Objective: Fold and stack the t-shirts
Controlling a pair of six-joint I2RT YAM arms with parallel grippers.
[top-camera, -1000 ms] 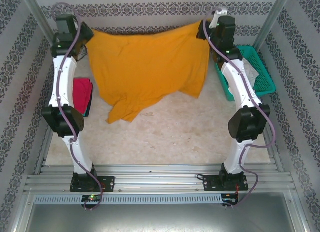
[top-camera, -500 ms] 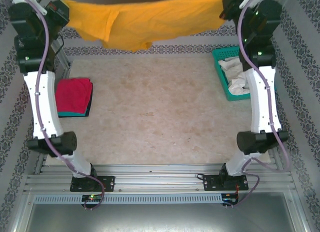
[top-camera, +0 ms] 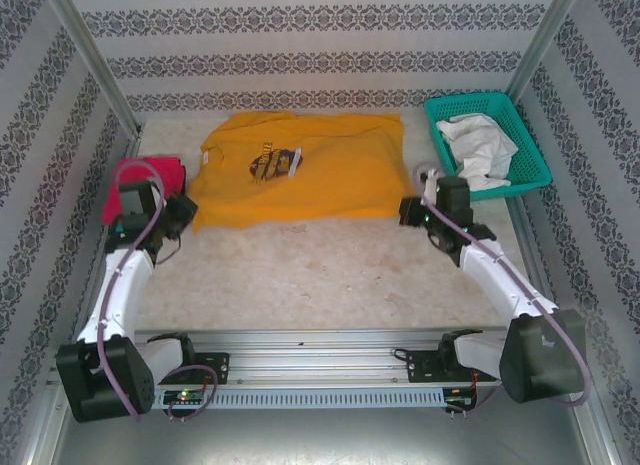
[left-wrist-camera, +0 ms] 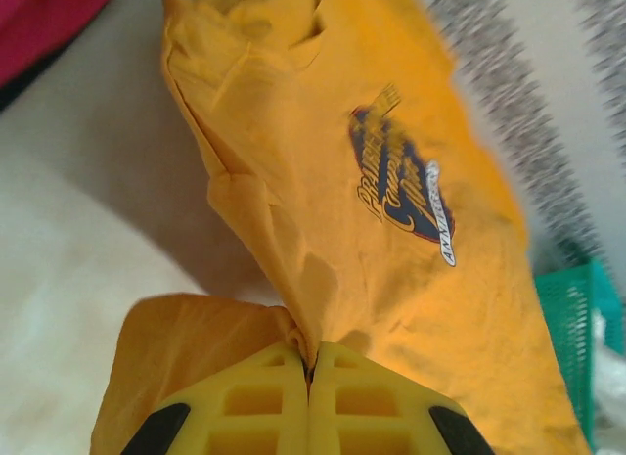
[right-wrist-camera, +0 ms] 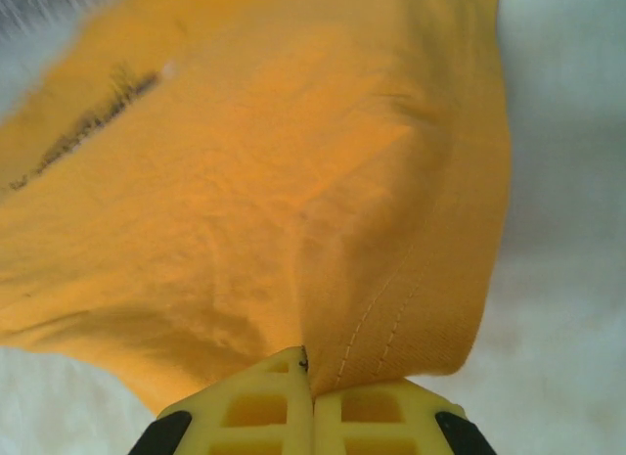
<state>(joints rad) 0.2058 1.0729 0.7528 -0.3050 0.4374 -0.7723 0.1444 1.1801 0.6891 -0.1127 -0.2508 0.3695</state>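
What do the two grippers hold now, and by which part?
Both are shut on the mustard-orange t-shirt: the left gripper pinches its near-left corner, the right gripper its near-right corner.

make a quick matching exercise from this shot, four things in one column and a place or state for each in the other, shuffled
Things
1. orange t-shirt
2. magenta t-shirt
3. white cloth
4. right arm's fingers

Places or states
a. shut on a stitched edge of orange cloth
b. lying in the teal basket at far right
c. held up by two corners with the dark logo facing up
d. at the far left side, partly hidden

Pairs: 1-c, 2-d, 3-b, 4-a
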